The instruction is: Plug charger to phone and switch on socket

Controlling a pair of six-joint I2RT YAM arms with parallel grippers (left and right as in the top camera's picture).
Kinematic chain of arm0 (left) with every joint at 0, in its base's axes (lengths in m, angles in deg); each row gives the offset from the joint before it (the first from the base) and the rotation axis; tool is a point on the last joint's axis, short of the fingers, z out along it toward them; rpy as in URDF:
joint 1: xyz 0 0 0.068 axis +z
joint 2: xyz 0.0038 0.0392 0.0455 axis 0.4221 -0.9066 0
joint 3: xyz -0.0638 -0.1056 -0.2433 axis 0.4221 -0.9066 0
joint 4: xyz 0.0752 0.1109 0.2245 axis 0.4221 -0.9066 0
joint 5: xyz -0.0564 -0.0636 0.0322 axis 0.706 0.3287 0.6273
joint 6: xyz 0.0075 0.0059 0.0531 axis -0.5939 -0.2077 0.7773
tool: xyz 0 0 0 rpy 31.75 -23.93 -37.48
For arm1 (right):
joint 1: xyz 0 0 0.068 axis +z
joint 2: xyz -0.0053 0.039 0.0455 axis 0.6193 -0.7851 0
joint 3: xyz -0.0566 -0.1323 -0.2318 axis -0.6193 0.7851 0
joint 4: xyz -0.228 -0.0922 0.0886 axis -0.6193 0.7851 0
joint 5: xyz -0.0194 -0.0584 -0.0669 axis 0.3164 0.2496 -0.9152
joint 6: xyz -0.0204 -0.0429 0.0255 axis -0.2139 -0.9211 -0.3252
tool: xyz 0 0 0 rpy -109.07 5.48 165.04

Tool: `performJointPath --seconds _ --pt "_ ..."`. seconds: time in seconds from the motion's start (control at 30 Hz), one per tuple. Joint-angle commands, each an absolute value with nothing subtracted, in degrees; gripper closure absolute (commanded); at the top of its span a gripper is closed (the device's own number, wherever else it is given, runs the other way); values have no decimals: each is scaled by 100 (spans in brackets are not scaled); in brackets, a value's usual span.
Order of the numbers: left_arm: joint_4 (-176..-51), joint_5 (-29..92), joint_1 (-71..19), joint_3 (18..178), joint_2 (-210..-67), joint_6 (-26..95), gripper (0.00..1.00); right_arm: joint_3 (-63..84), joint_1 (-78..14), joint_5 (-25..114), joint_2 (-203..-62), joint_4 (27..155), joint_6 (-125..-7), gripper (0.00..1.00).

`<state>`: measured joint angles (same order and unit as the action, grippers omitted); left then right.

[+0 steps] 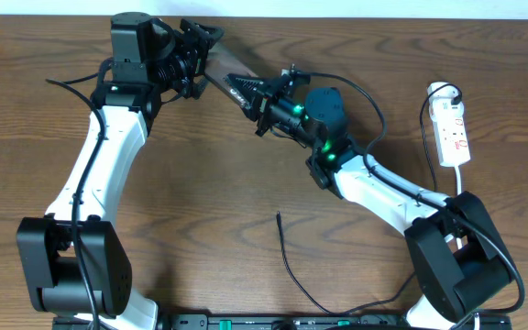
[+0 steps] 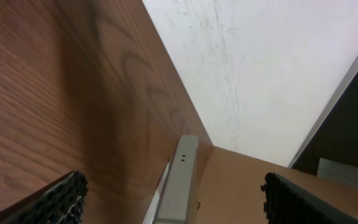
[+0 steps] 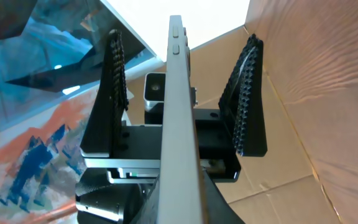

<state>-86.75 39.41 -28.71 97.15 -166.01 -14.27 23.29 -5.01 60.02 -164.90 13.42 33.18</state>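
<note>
Right gripper (image 1: 262, 99): clamped on one end of the phone (image 1: 234, 81), holding it raised off the table (image 1: 200, 211) and turned edge-on to the right wrist camera. Left gripper (image 1: 200, 48): jaws wide, pads (image 3: 247, 99) standing either side of the phone's far end with a gap on each side, no contact. Charger (image 1: 291, 270): loose on the table near the front edge, plug tip free, well apart from the phone. Socket (image 1: 453, 133): flat near the table's right edge

The table (image 1: 246, 183) is brown wood grain; the socket (image 1: 453, 133) white, marked red. The charger (image 1: 283, 249) is black, the phone (image 3: 178, 124) seemingly silver-grey along its edge.
</note>
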Motion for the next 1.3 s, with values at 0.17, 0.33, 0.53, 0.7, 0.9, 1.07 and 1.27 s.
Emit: performJointPath --seconds 0.17,0.33,0.53,0.7,0.9,1.07,1.27 --pt "-8564 3886 -2856 9809 -16566 -1525 22 2246 -416 5921 -16449 1240 3556 99" --pt "-8518 3886 -2858 9809 -16566 -1790 22 2246 -403 5834 -16449 1240 3622 99" --pt "-8516 3884 -2856 9809 -16568 -1895 22 2246 -401 5819 -16449 1198 3622 99" --pt "-8518 3884 -2856 9809 -16568 -1890 31 2246 -363 5775 -16449 1198 3622 99" --pt "-8516 3880 -2856 9809 -16568 -1847 45 2246 -352 5773 -16449 1198 3622 99" --pt "-8520 3847 -2856 9796 -16571 -1733 61 2246 -291 5755 -16449 1198 3622 99" --pt "-8520 3847 -2856 9765 -16577 -1681 75 2246 -291 5755 -16449 1198 3622 98"
